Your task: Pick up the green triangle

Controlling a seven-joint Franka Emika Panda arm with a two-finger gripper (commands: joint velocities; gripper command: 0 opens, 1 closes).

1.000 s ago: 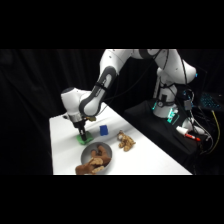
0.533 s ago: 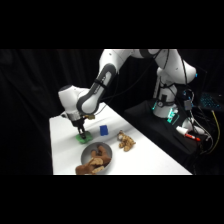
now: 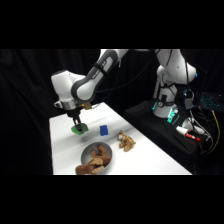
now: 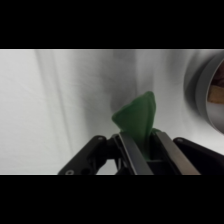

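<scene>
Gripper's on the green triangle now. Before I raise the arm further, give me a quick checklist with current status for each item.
1. Green triangle sits between the fingers of the gripper: ok, wrist view shows both fingers against its sides.
2. Grip depth: cannot tell; only the lower part is between the fingers, most of the wedge sticks out past the tips.
3. Triangle clear of the table: ok; side view shows it at the fingertips, well above the surface.
4. Blue cube out of the way: ok, apart to one side.
5. Bowl clear of the lift path: ok, nearer the camera, not under the gripper.
</scene>
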